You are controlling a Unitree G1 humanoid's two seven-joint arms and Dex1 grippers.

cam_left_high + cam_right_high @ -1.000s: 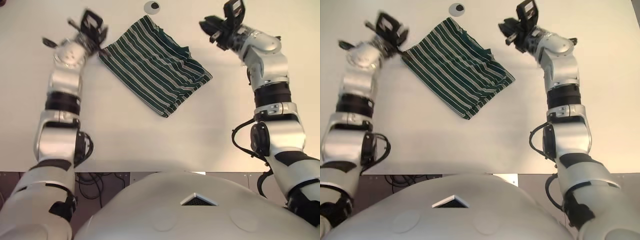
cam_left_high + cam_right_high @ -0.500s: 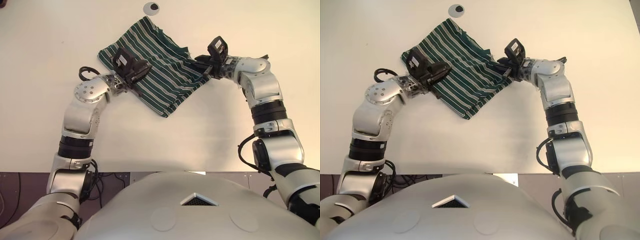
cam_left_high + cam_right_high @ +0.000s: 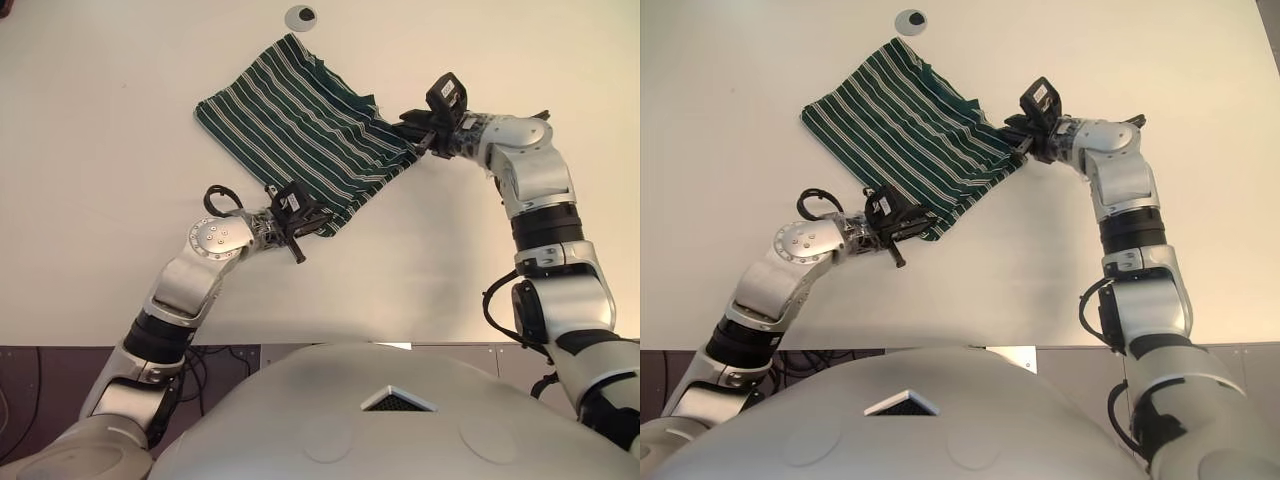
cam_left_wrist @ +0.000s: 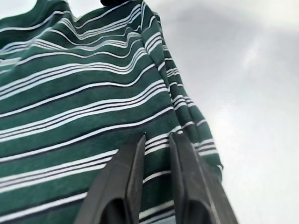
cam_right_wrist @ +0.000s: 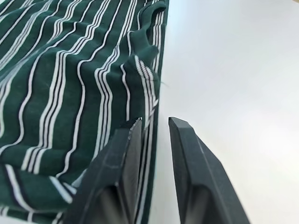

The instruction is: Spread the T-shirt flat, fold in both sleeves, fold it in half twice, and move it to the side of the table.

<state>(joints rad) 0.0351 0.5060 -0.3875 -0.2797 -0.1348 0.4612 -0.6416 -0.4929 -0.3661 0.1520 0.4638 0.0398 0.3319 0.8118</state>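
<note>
T-shirt (image 4: 70, 93) runs off both wrist views' edges; its under layers are hidden. Beyond it, small round item (image 3: 302, 14): too small to identify.

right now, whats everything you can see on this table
green T-shirt with white stripes: one, dark green and white, folded into a rough square, set cornerwise on the table's far middle
small round disc: one, pale grey with a black centre, at the table's far edge, just beyond the shirt
flat table: one, white, under everything
left hand: one, black fingers, at the shirt's near corner
right hand: one, black fingers, at the shirt's right corner
</note>
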